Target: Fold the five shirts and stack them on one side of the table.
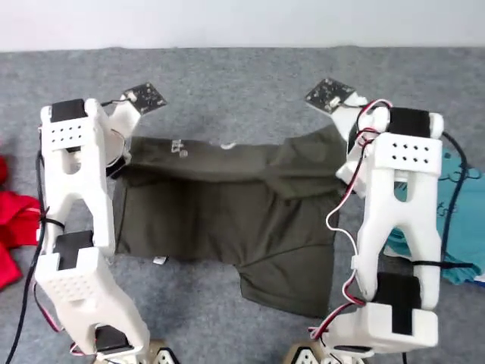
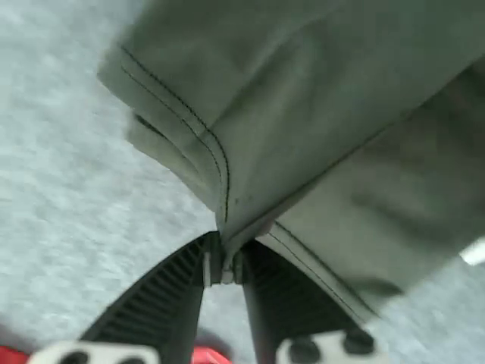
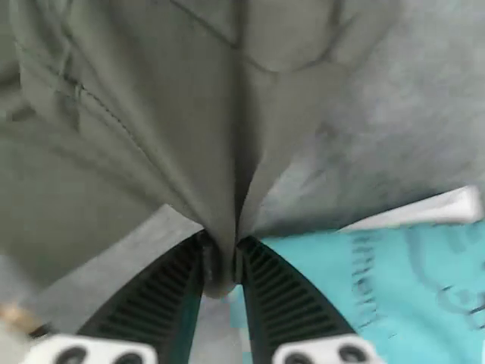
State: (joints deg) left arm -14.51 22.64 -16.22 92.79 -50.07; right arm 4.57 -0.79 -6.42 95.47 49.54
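Olive shirt [image 1: 227, 205]: both side edges covered by left arm [image 1: 76, 174] and right arm [image 1: 398, 220]. Red shirt [image 1: 14, 220] clipped at frame edge. Teal shirt [image 1: 466, 227] mostly behind right arm, also clipped. Teal shirt's print [image 3: 364, 265] blurred, unreadable. White tag [image 1: 159, 260] at olive hem too small to make out.

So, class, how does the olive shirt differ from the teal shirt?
The olive shirt lies spread mid-table; the teal shirt sits at the edge, partly hidden by the right arm. The left gripper and right gripper each pinch the olive shirt; neither holds the teal one. Both are above the table.
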